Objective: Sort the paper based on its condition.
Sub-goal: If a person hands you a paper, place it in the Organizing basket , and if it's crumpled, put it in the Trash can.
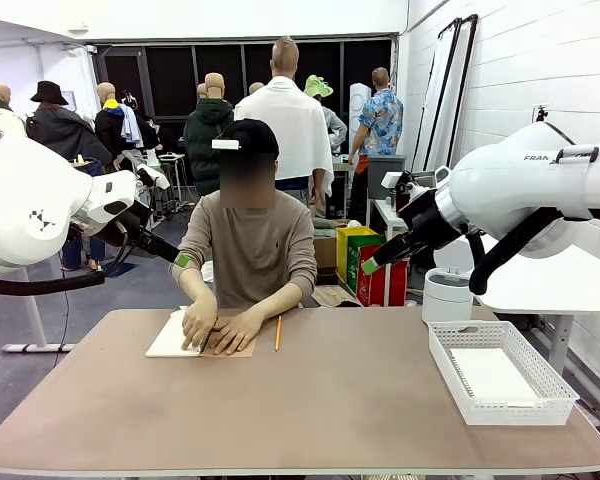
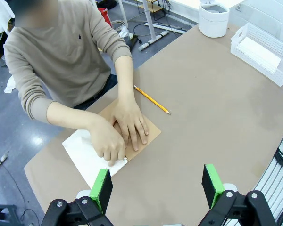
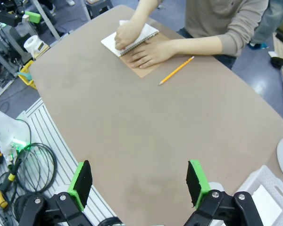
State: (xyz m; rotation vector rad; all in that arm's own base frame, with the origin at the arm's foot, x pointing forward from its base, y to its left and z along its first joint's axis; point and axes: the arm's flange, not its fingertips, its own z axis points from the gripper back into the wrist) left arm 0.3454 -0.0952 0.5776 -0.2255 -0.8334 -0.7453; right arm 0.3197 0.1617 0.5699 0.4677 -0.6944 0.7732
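Wrist views: left pincer [image 2: 156, 186] & right pincer [image 3: 138, 183] both released; front view: paper [image 1: 493, 376] lying flat in basket [image 1: 520, 410].

Item count, by kind:

- One table [image 1: 330, 420] is standing in the work area.
- One person [image 1: 252, 250] is sitting at it, showing two hands: a right hand [image 1: 198, 322] and a left hand [image 1: 238, 332].
- One spiral notebook [image 2: 85, 157] is lying open.
- One pencil [image 1: 277, 333] is lying on the table.
- One basket [image 1: 520, 410] is holding white paper [image 1: 492, 375]. The sheets inside are not separating clearly enough for a count.
- One white cylindrical container [image 1: 446, 295] is standing behind the basket.
- Two grippers are showing: the left gripper [image 2: 156, 181] and the right gripper [image 3: 138, 172]. Each is presenting two fingers [image 2: 102, 188], giving four green pads in total.
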